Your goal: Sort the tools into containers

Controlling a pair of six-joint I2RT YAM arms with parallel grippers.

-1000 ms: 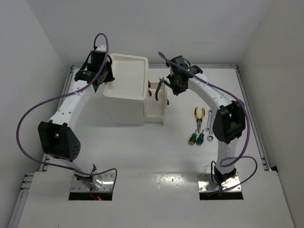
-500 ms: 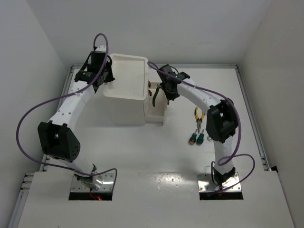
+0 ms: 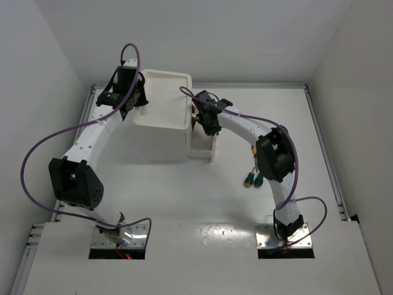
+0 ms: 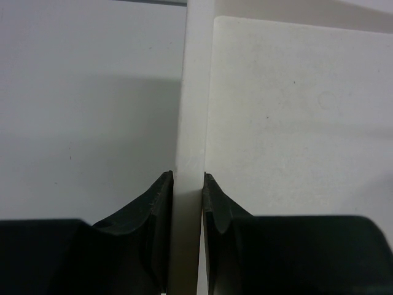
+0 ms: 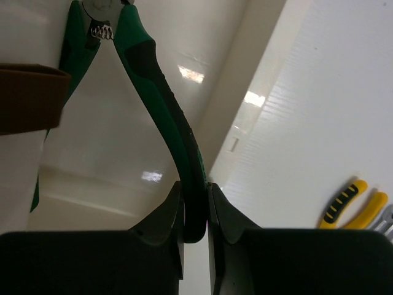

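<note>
Your right end effector (image 5: 195, 212) is clamped on one handle of the green-handled pliers (image 5: 150, 74), which hang over the open drawer (image 3: 202, 149); the left end effector (image 4: 187, 184) pinches the tray rim (image 4: 193, 92). Expect stiff, head-heavy steel that may swing from this single-handle hold, though the rubbery sleeve should grip.

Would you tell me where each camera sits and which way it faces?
Top external: above and behind the bases, looking down on the table and container unit; both arms show.
Left wrist: on its arm, looks along the left end effector, shut on the tray rim.
Right wrist: on its arm, looks past the right end effector, shut on green-handled pliers.
Shared: top and left wrist both show that rim.
</note>
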